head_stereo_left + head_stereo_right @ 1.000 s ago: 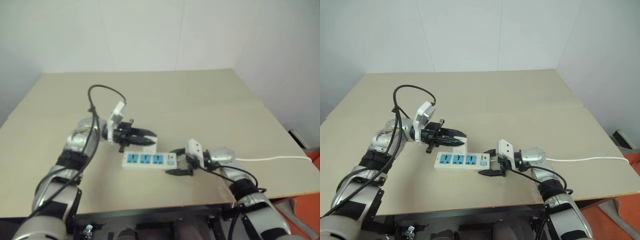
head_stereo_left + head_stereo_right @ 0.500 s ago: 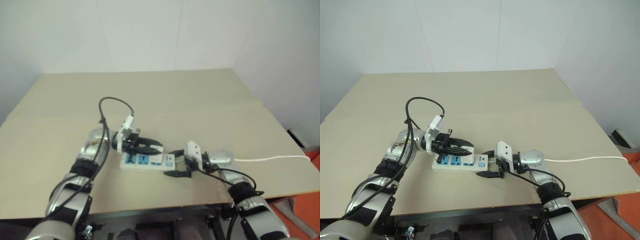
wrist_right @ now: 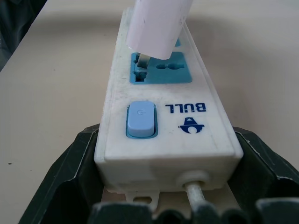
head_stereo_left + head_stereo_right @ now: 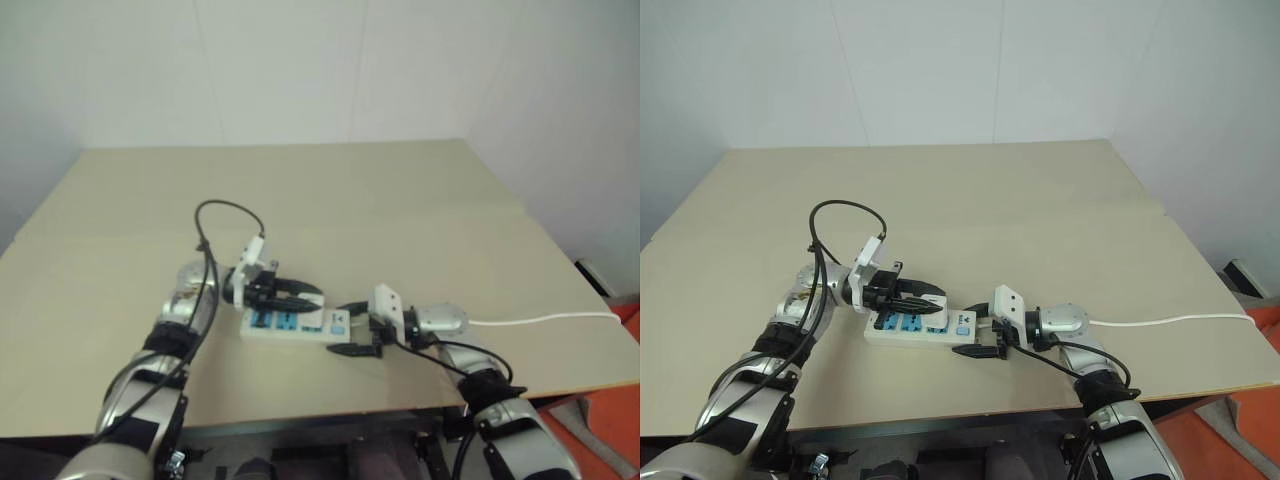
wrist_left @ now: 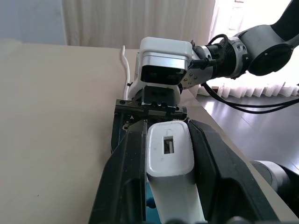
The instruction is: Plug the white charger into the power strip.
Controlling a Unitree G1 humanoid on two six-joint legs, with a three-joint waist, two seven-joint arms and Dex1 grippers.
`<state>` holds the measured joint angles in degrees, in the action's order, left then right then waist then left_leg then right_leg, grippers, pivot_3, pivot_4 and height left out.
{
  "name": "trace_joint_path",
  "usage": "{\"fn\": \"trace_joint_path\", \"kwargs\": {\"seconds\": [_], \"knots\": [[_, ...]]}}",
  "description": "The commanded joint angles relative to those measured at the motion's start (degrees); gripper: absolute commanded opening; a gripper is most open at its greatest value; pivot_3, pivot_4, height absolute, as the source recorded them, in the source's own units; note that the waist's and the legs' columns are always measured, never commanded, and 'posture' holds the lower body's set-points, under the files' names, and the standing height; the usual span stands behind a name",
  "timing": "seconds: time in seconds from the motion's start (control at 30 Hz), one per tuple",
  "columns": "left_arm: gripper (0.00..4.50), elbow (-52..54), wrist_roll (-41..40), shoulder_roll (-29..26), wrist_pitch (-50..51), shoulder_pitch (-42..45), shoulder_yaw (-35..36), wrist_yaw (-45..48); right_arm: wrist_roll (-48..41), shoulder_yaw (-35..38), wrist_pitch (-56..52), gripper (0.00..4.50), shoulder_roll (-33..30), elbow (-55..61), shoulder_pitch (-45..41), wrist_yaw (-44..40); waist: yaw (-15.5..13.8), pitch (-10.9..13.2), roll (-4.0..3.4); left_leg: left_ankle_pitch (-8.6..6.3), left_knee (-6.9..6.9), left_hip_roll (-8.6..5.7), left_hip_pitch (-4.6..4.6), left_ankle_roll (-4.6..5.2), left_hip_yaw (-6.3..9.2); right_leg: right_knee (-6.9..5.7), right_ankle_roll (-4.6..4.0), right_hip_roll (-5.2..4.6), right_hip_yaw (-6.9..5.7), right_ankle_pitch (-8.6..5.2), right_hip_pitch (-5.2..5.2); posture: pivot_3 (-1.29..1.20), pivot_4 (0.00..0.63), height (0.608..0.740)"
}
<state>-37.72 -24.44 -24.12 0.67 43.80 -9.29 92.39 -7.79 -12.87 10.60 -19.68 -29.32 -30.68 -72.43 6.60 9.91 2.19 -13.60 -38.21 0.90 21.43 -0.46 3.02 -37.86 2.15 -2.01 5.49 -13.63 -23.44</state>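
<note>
The power strip lies on the tan table near its front edge, its blue sockets facing up. My left gripper is shut on the white charger and holds it level over the socket closest to the switch. In the right wrist view the charger leans over that socket, a metal prong reaching into a slot and a gap left under its body. My right gripper is shut on the switch end of the power strip, one black finger on each side.
The strip's thin white cable runs right, off the table's edge. A black cable loop arches over my left wrist. The table stretches bare beyond the strip; its front edge lies just below both grippers.
My left gripper has come down with the charger, from above the strip's far side onto the socket by the switch. The right gripper has kept its hold and place.
</note>
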Motion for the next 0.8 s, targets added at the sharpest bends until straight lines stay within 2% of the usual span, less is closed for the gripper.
{"fn": "trace_joint_path", "kwargs": {"seconds": [0.03, 0.33, 0.5, 0.63, 0.8], "knots": [[1.05, -1.5, 2.1, 1.1, -1.1, -0.9, -0.2, 0.1, 2.3, -3.2, -0.4, 3.43, 0.7, -0.5, 1.5, -0.5, 0.0, 0.0, 0.0, 0.0, 0.11, 0.0, -0.27, 0.0, 0.0, 0.14, 0.02, 0.0, -0.01, -0.02, 0.3, 0.0, 0.15, 0.74], [1.05, -1.1, 3.7, 2.5, -1.7, -2.0, -1.4, 0.1, 2.4, -3.1, -0.3, 3.43, 0.4, -0.3, 1.6, -0.4, 0.0, -0.1, -0.03, 0.0, 0.22, 0.01, -0.34, 0.0, 0.0, 0.24, 0.05, 0.01, -0.02, -0.04, 0.4, 0.0, 0.15, 0.74], [1.05, -1.0, 4.0, 1.8, -5.7, -3.4, -2.2, 0.1, 2.2, -3.0, -0.1, 3.43, 0.4, 0.0, 1.9, -0.3, -0.1, -0.1, -0.06, 0.0, 0.23, 0.01, -0.35, 0.0, 0.0, 0.26, 0.06, 0.01, -0.02, -0.05, 0.41, 0.0, 0.15, 0.74], [1.05, -0.2, 4.5, 2.7, -13.0, -6.3, 0.3, -0.3, 2.0, -2.8, 0.2, 3.43, 0.5, 0.2, 2.1, -0.3, -0.2, -0.3, -0.17, 0.0, 0.28, 0.02, -0.37, 0.0, -0.03, 0.28, 0.04, 0.0, 0.03, -0.04, 0.41, 0.0, 0.15, 0.74], [1.05, 2.2, 2.7, 3.2, -11.4, -8.3, 2.6, -1.6, 1.1, -2.5, 0.7, 3.43, 0.1, 1.1, 2.8, -1.3, -0.3, -0.3, -0.18, 0.0, 0.28, 0.03, -0.37, 0.0, -0.02, 0.29, 0.05, 0.01, 0.01, -0.05, 0.41, 0.0, 0.15, 0.74]]}}
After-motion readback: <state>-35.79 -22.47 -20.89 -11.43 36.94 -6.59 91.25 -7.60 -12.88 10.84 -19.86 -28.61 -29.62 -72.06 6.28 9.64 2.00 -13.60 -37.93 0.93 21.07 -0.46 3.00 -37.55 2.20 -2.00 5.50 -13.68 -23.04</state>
